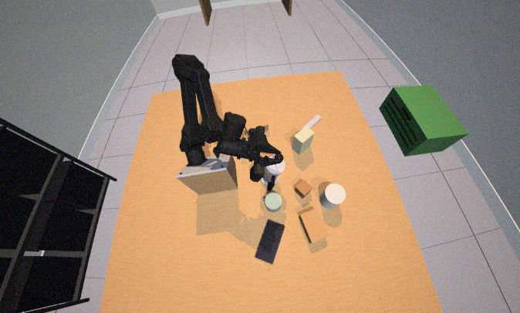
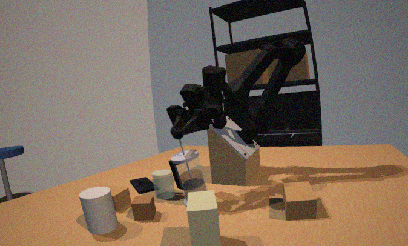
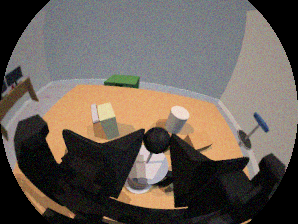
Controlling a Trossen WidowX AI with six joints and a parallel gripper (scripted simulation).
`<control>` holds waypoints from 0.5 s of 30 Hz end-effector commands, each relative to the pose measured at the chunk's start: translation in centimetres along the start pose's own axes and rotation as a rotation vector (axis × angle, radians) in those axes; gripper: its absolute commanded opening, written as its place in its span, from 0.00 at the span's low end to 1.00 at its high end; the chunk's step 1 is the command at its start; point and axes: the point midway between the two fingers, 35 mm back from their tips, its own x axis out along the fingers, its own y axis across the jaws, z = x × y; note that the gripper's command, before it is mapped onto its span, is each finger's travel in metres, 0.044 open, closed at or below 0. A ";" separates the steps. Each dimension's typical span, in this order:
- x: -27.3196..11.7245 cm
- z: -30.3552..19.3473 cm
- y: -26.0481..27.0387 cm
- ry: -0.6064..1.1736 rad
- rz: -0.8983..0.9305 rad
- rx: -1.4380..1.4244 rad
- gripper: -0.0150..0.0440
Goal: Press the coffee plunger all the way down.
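The coffee press, a clear glass (image 2: pixel 197 169) (image 3: pixel 159 172) with a pale lid (image 1: pixel 278 167) (image 2: pixel 181 157) and black handle (image 1: pixel 271 183) (image 2: pixel 175 174), leans in the exterior view, its top toward the left. My gripper (image 1: pixel 276 159) (image 2: pixel 177 134) (image 3: pixel 157 135) is shut on the black plunger knob (image 3: pixel 157 139) above the lid. A length of thin rod (image 2: pixel 181 145) shows between knob and lid. The dark plunger disc (image 2: pixel 194 183) shows partway down inside the glass. The press's base is partly hidden behind the pale yellow block in the exterior view.
A pale green cylinder (image 1: pixel 273 201) (image 2: pixel 163 184) stands near the handle. A small brown cube (image 1: pixel 302 188) (image 2: pixel 143 208), white cylinder (image 1: pixel 334 195) (image 2: pixel 98 209) (image 3: pixel 177 119), pale yellow block (image 1: pixel 303 140) (image 2: pixel 203 217) (image 3: pixel 107 121) and dark flat slab (image 1: pixel 270 242) (image 2: pixel 142 185) are around.
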 end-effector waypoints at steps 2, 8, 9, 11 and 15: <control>0.8 -3.1 0.3 0.075 0.006 0.056 0.47; 1.4 -2.8 0.2 0.074 0.008 0.055 0.47; 1.4 -2.8 0.2 0.074 0.008 0.055 0.47; 1.5 -2.8 0.1 0.074 0.008 0.055 0.47; 1.6 -2.6 0.1 0.074 0.008 0.055 0.47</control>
